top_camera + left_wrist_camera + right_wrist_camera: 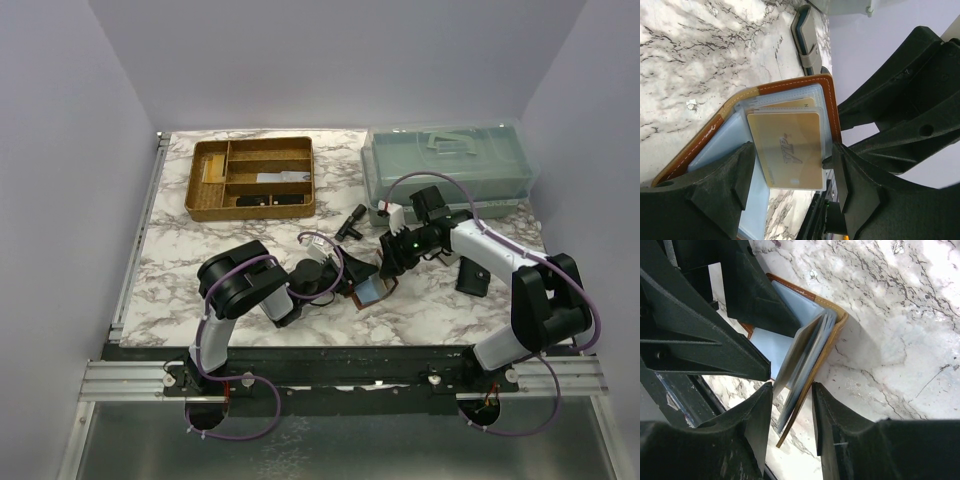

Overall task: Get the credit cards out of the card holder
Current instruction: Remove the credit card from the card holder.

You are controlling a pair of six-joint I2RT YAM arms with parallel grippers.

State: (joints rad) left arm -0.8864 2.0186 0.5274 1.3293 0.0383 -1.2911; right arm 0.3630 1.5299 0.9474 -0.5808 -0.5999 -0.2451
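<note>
Here, the left gripper (791,159) stands part-open, clasping nothing, apparently pinning the flat flap of the card holder (832,102) to the marble table (200,260). We find the credit cards (787,150) pocketed in the raised flap, which the right gripper (792,390) straddles, part-open; grip cannot be confirmed.

White links (213,340), black joints (238,280), purple looped cables (245,425), black angular pincer fingers (720,185).
</note>
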